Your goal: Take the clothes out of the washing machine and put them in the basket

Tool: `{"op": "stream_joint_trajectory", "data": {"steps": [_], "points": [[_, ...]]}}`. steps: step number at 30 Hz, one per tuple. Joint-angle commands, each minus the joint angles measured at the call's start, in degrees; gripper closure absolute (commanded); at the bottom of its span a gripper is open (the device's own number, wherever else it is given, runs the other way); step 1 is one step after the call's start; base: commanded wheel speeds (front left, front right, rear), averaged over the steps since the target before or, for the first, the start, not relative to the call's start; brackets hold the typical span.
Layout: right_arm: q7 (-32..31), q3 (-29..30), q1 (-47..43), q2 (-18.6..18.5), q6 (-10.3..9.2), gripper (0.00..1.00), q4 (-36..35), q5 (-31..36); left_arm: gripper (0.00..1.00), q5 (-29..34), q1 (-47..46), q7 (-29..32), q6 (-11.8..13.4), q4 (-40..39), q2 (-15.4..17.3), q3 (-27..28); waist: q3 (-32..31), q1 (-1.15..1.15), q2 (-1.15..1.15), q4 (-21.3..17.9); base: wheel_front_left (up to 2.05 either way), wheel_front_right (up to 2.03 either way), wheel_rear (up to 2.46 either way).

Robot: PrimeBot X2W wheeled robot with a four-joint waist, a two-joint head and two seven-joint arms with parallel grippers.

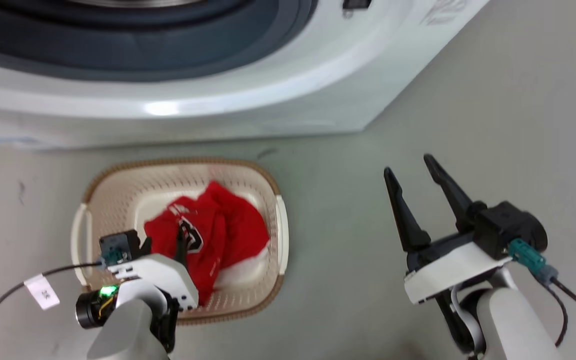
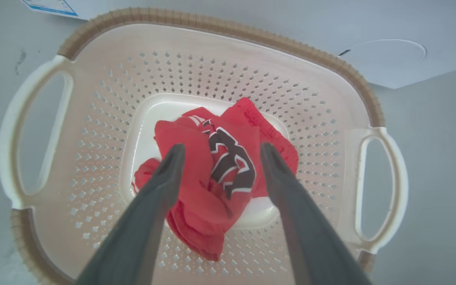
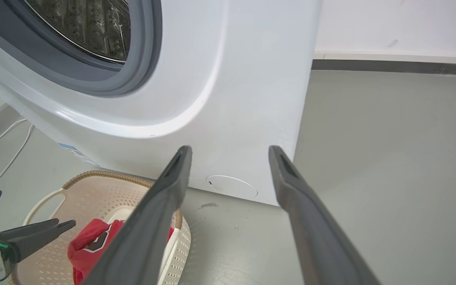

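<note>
Clothes (image 1: pixel 218 225), red with a dark emblem, heaped inside basket (image 1: pixel 168 162) at lower left of head view, below washing machine (image 1: pixel 268 95) across the top. Left end effector (image 2: pixel 223 147) over the heap, fingers apart, holding nothing. Right end effector (image 1: pixel 407 164) at lower right above floor (image 1: pixel 348 250), fingers spread, empty.

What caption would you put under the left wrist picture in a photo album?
Open left gripper poised over red clothes lying in the cream basket.
</note>
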State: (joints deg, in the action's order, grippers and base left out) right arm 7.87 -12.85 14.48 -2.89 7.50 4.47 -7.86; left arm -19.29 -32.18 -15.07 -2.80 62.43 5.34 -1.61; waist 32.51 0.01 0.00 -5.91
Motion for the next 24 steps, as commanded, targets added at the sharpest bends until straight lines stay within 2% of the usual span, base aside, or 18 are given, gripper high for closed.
{"op": "stream_joint_trajectory", "data": {"steps": [1,6,10,19,24], "points": [[0.0,0.4,-1.5,0.0,-0.03,0.0,0.6,-0.1,0.0,0.7,2.0,-0.1,-0.6,-1.5,-0.1,-0.1,-7.9,-0.01,0.0,0.4,0.0,0.0,0.0],[-0.6,1.5,-4.6,0.0,-0.02,0.0,1.0,0.1,0.0,2.2,6.8,-0.1,-1.3,-8.2,-0.7,0.8,-15.8,-0.01,0.0,0.6,0.0,0.0,0.0],[-1.1,3.0,-6.8,0.0,-0.02,0.0,0.1,0.4,0.0,4.0,10.2,-0.1,-1.6,-16.5,-1.2,1.8,-20.4,-0.01,0.0,1.1,0.0,0.0,0.0],[-2.2,7.3,-10.1,0.0,-0.02,0.0,-2.8,2.1,0.0,10.5,16.1,-0.1,-0.7,-39.2,-1.5,3.2,-26.2,-0.01,0.0,2.0,0.0,0.0,0.0],[-2.7,10.0,-11.7,0.0,-0.02,0.0,-4.4,2.7,0.0,12.9,19.5,-0.1,-1.0,-49.5,-1.0,3.3,-28.4,-0.01,0.0,2.3,0.0,0.0,0.0]]}}
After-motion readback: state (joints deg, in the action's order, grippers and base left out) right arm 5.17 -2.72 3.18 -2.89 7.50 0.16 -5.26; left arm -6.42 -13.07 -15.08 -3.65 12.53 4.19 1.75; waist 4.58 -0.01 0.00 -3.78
